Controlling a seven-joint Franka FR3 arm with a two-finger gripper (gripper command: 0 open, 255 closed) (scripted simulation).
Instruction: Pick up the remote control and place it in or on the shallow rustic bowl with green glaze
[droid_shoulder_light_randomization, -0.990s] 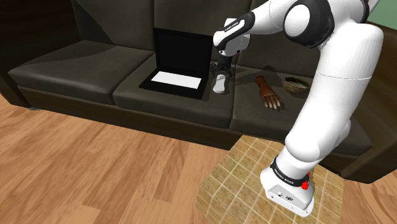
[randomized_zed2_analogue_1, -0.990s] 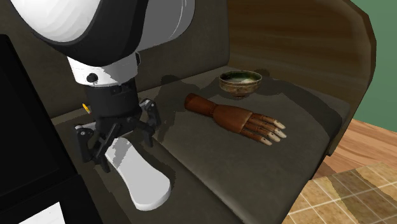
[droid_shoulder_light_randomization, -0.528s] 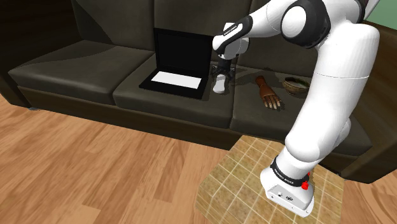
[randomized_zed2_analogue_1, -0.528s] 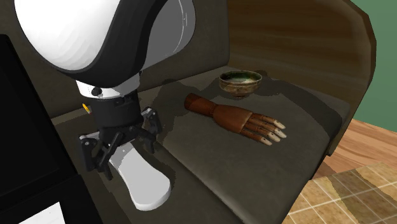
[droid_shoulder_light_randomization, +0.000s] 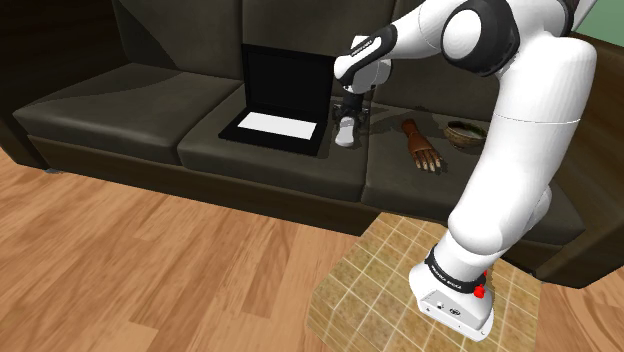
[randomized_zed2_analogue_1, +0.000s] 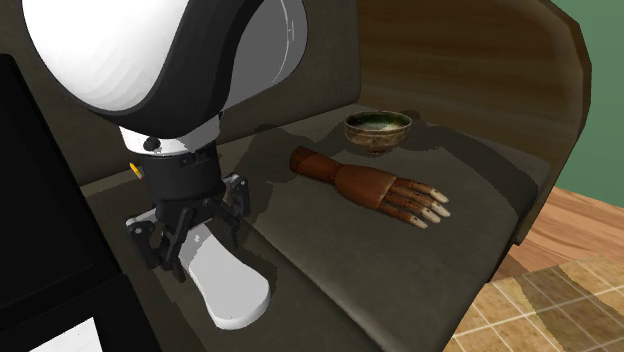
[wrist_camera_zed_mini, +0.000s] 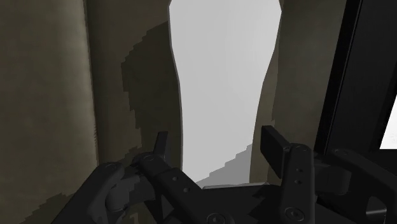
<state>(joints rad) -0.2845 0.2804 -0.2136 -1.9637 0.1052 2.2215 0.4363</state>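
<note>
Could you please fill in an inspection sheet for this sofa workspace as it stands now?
Surface: dark sofa seat, cushions flat.
Job's things: white remote lying on the seat between the laptop and the wooden hand; bowl with a green inside, upright on the seat beyond the wooden hand, apart from the remote.
Clutter: open black laptop; wooden hand lying flat.
Tool: tool down over the remote, open, a finger on each side of it; contact not clear.
Cables: nothing seen.
Surroundings: wood floor; tiled patch under the stand; green wall.
</note>
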